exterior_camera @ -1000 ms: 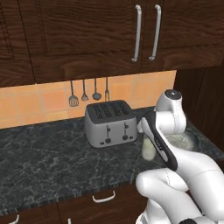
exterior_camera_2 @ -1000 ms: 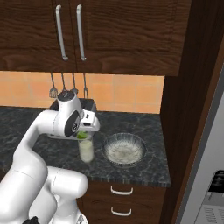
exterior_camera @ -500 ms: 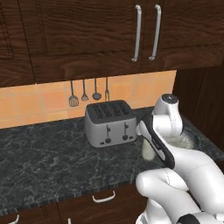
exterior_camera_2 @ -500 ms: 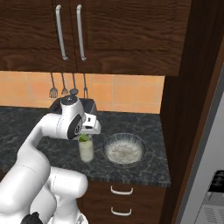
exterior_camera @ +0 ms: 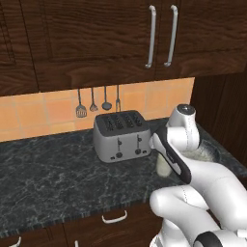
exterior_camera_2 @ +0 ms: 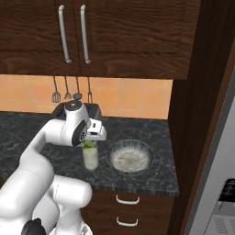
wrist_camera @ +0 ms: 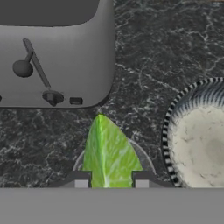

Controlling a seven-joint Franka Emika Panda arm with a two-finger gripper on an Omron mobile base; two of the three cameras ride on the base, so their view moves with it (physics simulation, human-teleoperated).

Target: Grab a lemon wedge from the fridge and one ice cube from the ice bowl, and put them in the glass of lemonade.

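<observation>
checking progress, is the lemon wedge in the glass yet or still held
Held, not dropped in: in the hand view the lemon wedge sits clamped between the end effector fingertips, just above the glass of lemonade.

Toaster (exterior_camera: 120,135) left of glass of lemonade (exterior_camera: 162,166)

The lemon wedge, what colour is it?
Yellow-green lemon wedge; the hand view shows it best.

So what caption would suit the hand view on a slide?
Pincer holds the lemon wedge over the glass of lemonade, between toaster and ice bowl.
</observation>
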